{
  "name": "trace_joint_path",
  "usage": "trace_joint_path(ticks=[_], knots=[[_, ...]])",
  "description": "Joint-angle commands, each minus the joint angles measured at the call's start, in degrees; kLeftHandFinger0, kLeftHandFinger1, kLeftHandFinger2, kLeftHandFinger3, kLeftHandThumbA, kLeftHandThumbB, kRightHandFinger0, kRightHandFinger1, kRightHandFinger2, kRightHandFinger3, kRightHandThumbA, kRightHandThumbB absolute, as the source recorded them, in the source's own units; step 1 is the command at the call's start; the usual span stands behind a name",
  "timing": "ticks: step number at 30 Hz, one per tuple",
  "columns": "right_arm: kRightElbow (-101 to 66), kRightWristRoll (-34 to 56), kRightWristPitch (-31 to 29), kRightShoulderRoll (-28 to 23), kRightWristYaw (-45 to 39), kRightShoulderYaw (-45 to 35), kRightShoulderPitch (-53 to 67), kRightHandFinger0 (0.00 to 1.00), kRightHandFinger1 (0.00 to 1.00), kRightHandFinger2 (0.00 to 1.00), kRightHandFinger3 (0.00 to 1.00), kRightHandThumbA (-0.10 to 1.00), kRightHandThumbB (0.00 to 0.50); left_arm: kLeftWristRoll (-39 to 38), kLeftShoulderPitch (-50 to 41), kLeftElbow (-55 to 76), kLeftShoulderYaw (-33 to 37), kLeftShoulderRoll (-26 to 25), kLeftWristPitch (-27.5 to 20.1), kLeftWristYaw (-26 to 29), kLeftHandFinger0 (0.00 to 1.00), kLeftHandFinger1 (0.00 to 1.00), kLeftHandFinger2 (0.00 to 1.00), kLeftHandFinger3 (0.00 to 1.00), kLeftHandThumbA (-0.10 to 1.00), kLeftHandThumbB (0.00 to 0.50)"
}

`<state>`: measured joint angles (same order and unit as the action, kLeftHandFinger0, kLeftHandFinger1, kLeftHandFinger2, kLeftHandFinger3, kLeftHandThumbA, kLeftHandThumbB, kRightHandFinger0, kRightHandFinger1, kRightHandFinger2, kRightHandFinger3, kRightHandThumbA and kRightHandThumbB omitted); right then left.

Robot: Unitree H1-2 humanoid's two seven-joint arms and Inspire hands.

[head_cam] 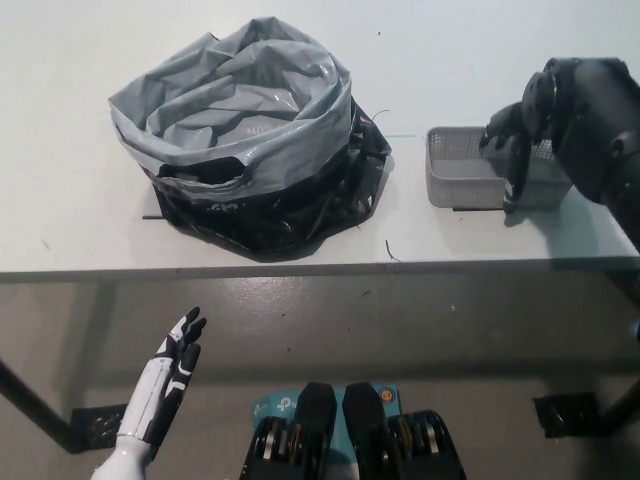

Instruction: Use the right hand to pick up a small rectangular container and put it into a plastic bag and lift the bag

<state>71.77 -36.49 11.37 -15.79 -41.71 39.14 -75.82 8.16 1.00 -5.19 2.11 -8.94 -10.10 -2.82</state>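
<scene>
While the right hand (515, 135) reaches for it, the basket (462, 172) sits on the table (60, 200).

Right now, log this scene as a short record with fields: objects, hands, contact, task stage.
container: small grey mesh basket on the white table, at the right
bag: grey and black plastic bag, mouth open upward, left of the basket and apart from it
right hand: black right hand open at the basket's right end, fingers down over its front wall
left hand: white left hand resting low, below the table edge, open and holding nothing
task stage: basket not yet gripped or in the bag
</scene>
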Motion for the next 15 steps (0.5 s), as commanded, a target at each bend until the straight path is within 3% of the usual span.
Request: trace_joint_path(ticks=[1, 7, 8, 9, 11, 12, 13, 14, 15], knots=[[3.0, -1.4, -4.3, 0.5, 7.2, 0.3, -2.6, 1.00, 1.00, 1.00, 1.00, 1.00, 0.500, -0.4, 0.8, 2.4, -0.1, -1.2, -0.4, -0.8, 1.00, 1.00, 1.00, 1.00, 1.00, 0.252], [5.3, 0.4, -5.2, 1.1, 8.8, -1.3, -1.9, 1.00, 1.00, 1.00, 1.00, 1.00, 0.500, -0.4, 1.1, 2.2, -0.3, -1.1, -0.5, -0.8, 1.00, 1.00, 1.00, 1.00, 0.99, 0.248], [5.9, 0.7, -4.3, 1.6, 9.6, -1.7, -1.8, 1.00, 1.00, 1.00, 1.00, 0.82, 0.500, -0.2, 1.2, 2.7, -0.3, -1.1, 0.1, -0.7, 1.00, 1.00, 1.00, 1.00, 1.00, 0.251], [6.1, 0.7, -4.2, 1.7, 10.0, -1.7, -1.8, 1.00, 1.00, 1.00, 1.00, 0.79, 0.500, -0.1, 1.3, 2.9, -0.3, -1.1, 0.3, -0.7, 1.00, 1.00, 1.00, 1.00, 1.00, 0.252], [6.5, 0.4, -4.9, 1.9, 11.8, -1.8, -1.6, 1.00, 1.00, 1.00, 1.00, 0.59, 0.483, 0.1, 1.5, 2.9, -0.4, -1.2, 0.4, -0.7, 1.00, 1.00, 1.00, 1.00, 1.00, 0.256], [6.6, 0.4, -5.0, 1.9, 12.2, -1.8, -1.6, 1.00, 1.00, 1.00, 1.00, 0.59, 0.483, 0.1, 1.6, 2.9, -0.4, -1.2, 0.4, -0.7, 1.00, 1.00, 1.00, 1.00, 1.00, 0.256], [6.6, 1.0, -4.6, 2.0, 13.4, -2.6, -1.4, 0.95, 1.00, 1.00, 1.00, 0.42, 0.455, -0.1, 1.7, 2.8, -0.5, -1.2, 0.3, -0.7, 1.00, 1.00, 1.00, 1.00, 1.00, 0.252], [6.4, 1.4, -4.3, 2.0, 16.5, -3.4, -0.9, 0.70, 0.85, 0.99, 0.90, 0.09, 0.251, -0.4, 1.9, 2.5, -0.5, -1.2, 0.0, -0.8, 1.00, 1.00, 1.00, 1.00, 1.00, 0.257], [6.0, 1.0, -5.4, 1.7, 19.1, -3.4, -0.4, 0.78, 0.94, 0.97, 0.78, 0.01, 0.294, -0.6, 1.9, 2.4, -0.5, -1.2, -0.2, -0.9, 1.00, 1.00, 1.00, 1.00, 1.00, 0.250]])
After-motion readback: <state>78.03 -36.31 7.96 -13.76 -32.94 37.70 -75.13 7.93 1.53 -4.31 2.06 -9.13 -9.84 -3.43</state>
